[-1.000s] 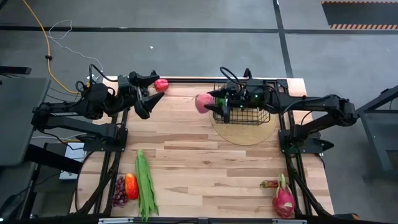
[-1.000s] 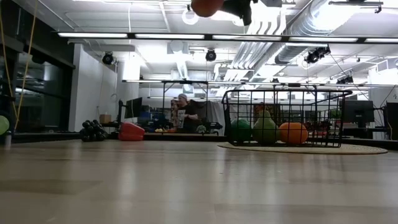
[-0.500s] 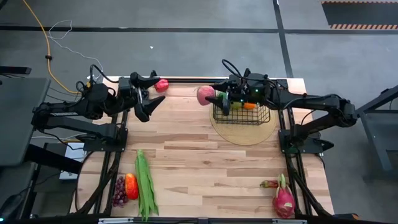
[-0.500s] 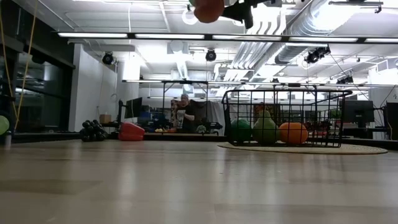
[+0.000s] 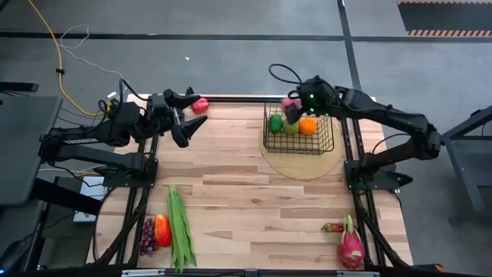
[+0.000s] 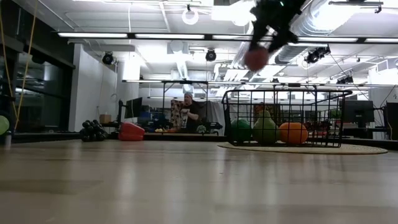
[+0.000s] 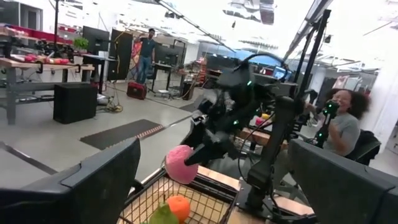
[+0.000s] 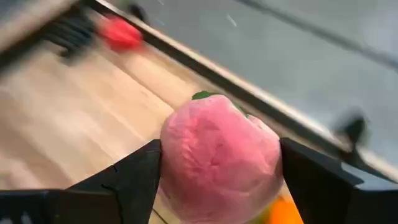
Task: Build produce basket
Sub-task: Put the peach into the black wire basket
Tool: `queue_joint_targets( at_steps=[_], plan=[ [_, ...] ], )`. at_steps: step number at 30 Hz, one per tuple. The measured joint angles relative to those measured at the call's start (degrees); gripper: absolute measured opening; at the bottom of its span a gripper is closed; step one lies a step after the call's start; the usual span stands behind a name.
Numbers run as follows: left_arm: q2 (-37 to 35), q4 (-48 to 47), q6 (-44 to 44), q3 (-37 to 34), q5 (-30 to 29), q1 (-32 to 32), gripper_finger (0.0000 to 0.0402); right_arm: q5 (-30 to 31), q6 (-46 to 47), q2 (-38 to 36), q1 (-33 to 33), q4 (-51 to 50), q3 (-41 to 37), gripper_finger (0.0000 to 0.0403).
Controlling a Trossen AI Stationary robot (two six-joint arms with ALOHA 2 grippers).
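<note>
My right gripper [image 5: 293, 108] is shut on the pinkish apple [image 8: 217, 158] and holds it in the air over the far left part of the black wire basket [image 5: 300, 135]. The basket stands on a round tan mat [image 5: 301, 163] and holds a green pepper [image 5: 275, 123], a pear [image 5: 290, 128] and an orange pepper [image 5: 308, 125]. My left gripper [image 5: 187, 115] is open and empty at the table's far left, next to a red pepper [image 5: 200, 104] that lies on the table. My right gripper pinches the apple's two opposite sides [image 8: 166, 163] between its two fingers [image 8: 132, 179]. The fingers come slanting down from above in the low view. The apple [image 6: 255, 58] hangs below them, lifted clear above the basket's rim [image 6: 283, 91].
At the near left lie dark grapes [image 5: 146, 237], a red-orange pepper [image 5: 162, 229] and long green beans [image 5: 179, 227]. A pink dragon fruit [image 5: 350, 246] lies at the near right. The table's middle is bare wood. A person [image 7: 341, 121] sits beyond the table.
My right gripper has carried the apple from the basket's left side toward the table's far right, over the basket, turning as it went. In the low view the apple has come down toward the basket's rim. The gripper stays shut on it.
</note>
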Motion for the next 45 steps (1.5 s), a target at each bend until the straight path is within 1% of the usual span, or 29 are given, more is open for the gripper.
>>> queue_joint_targets(
  at_steps=[2, 4, 10, 15, 19, 24, 29, 39, 45],
  plan=[
    [0.1, 0.0, -0.9, 0.0, 0.0, 0.1, 0.0395, 0.5, 3.2, 0.0, -1.7, -7.6, -1.6, 0.0288],
    [0.1, 0.0, -1.4, 0.0, 0.0, 0.1, 0.0395, 0.6, 5.6, 0.1, -3.0, -10.4, -3.6, 0.0288],
    [0.1, 0.0, -1.4, 0.0, 0.2, 0.1, 0.0395, -0.3, 11.6, 0.3, -6.7, -9.3, -9.7, 0.0288],
    [0.1, 0.0, -2.1, 0.0, 0.2, 0.1, 0.0395, -4.5, 18.5, 0.8, -9.3, -9.0, -15.9, 0.0288],
    [0.1, 0.0, -2.4, 0.0, 0.2, 0.1, 0.0395, -7.9, 24.1, 0.9, -9.9, -8.8, -20.9, 0.0288],
    [0.1, 0.0, -2.4, 0.0, 0.2, 0.1, 0.0395, -8.2, 30.0, 0.9, -9.8, -4.9, -25.4, 0.0288],
    [0.1, 0.1, -2.4, 0.0, 0.2, 0.1, 0.0395, -7.5, 34.0, 0.8, -9.8, -4.2, -26.3, 0.0288],
    [0.1, 0.1, -2.4, 0.0, 0.2, 0.1, 0.0395, -7.1, 34.1, 0.8, -9.8, -3.7, -26.3, 0.0288],
    [0.1, 0.1, -2.6, 0.0, 2.3, 0.0, 0.0395, -7.2, 34.0, 0.8, -9.8, -3.7, -26.4, 0.0288]
  ],
)
